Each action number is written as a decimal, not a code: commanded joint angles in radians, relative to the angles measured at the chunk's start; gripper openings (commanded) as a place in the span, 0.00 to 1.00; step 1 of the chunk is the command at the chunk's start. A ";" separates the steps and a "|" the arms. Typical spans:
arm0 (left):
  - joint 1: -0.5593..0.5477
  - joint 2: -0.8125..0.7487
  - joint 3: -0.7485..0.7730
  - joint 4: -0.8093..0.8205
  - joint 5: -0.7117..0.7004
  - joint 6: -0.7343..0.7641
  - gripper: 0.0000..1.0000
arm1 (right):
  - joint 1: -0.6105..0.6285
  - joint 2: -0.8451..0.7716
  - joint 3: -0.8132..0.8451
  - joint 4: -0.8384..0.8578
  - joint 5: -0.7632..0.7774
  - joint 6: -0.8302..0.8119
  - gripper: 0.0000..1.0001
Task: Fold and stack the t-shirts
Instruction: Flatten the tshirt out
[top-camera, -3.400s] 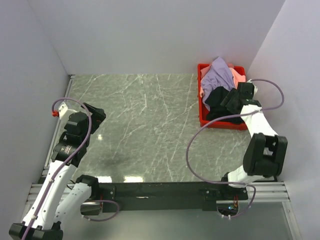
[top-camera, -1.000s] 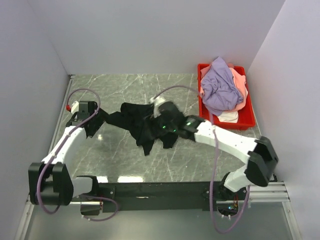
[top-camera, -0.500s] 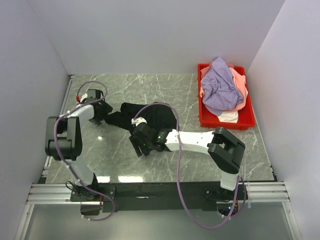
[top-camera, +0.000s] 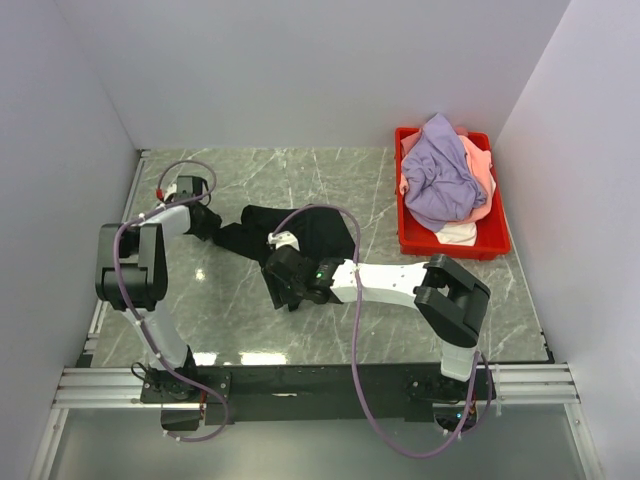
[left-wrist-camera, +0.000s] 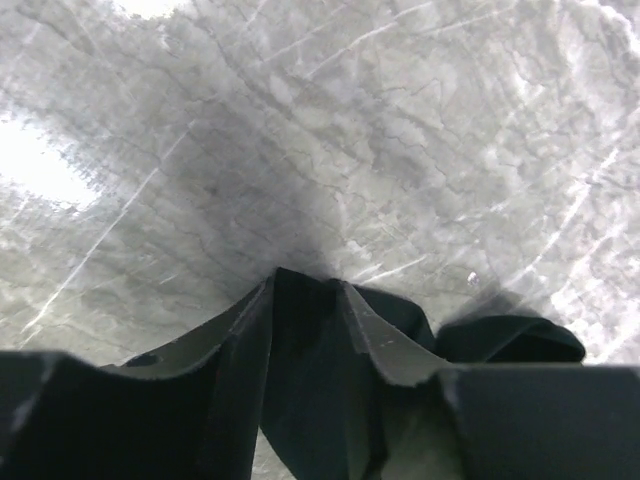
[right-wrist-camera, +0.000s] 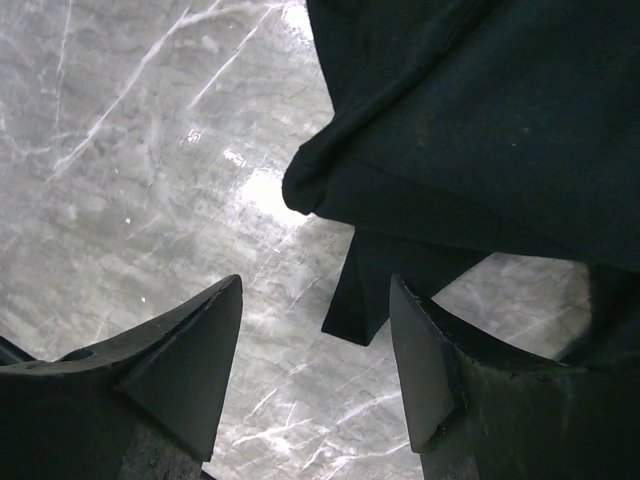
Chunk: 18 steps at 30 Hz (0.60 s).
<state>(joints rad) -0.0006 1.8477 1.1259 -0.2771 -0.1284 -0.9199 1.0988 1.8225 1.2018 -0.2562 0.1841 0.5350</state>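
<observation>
With the left gripper (left-wrist-camera: 308, 290) pinched on the crumpled black cloth t-shirt (top-camera: 312, 234), drop your spread-jawed right gripper (right-wrist-camera: 315, 290) onto its loose end on the table, then pull it flat.

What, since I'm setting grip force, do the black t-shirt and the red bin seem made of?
Black t-shirt: soft matte cloth, probably knit; it bunches and creases. Red bin: seemingly rigid plastic, with a faint sheen and a straight moulded rim.

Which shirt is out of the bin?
The black t-shirt, lying on the table; the lavender, salmon-pink and white ones sit piled in the red bin.
</observation>
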 joint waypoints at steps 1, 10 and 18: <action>-0.002 0.018 -0.075 -0.031 0.067 0.010 0.37 | -0.007 -0.005 -0.005 0.006 0.040 0.023 0.67; -0.002 -0.010 -0.126 0.006 0.102 0.058 0.01 | -0.017 -0.019 -0.025 0.002 0.029 0.039 0.66; -0.004 -0.185 -0.239 0.068 0.107 0.081 0.01 | -0.019 -0.045 -0.042 -0.022 0.006 0.020 0.63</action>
<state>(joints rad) 0.0021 1.7367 0.9482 -0.1501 -0.0402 -0.8753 1.0836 1.8217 1.1698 -0.2764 0.1925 0.5575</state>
